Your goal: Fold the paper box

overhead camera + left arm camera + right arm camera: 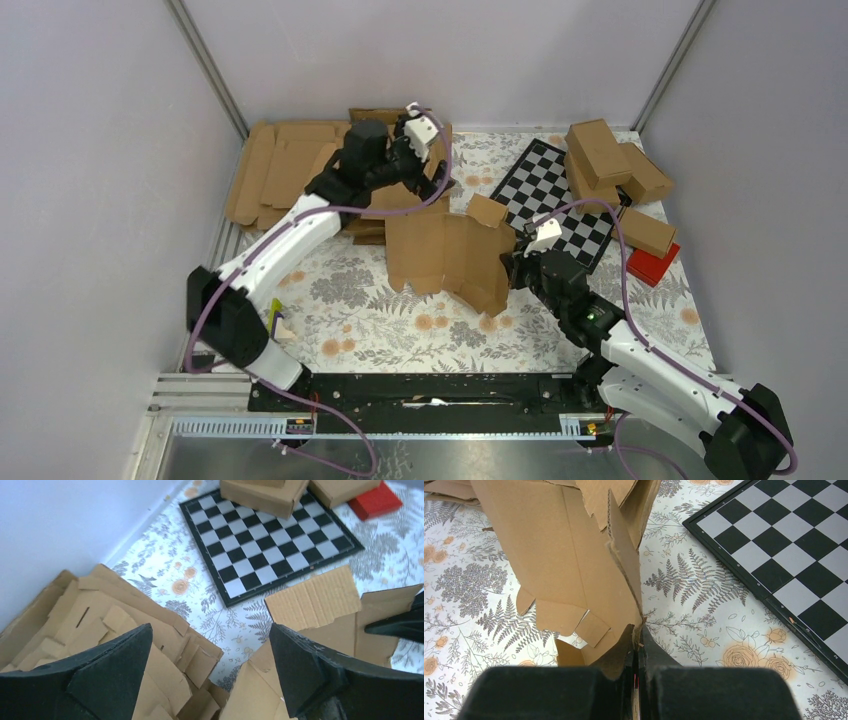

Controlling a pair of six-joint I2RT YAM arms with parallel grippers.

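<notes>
The paper box is a brown cardboard blank standing partly unfolded at the table's middle, with flaps sticking up and out. My right gripper is shut on its right edge; in the right wrist view the thin cardboard runs straight into the closed jaws of that gripper. My left gripper hovers above the blank's back left top edge, wide open, touching nothing. Between its spread fingers the left wrist view shows the blank's upper edge and a raised flap.
A heap of flat brown blanks lies at the back left, under the left arm. A checkerboard lies back right, with folded cartons and a red flat block beside it. White walls enclose the table.
</notes>
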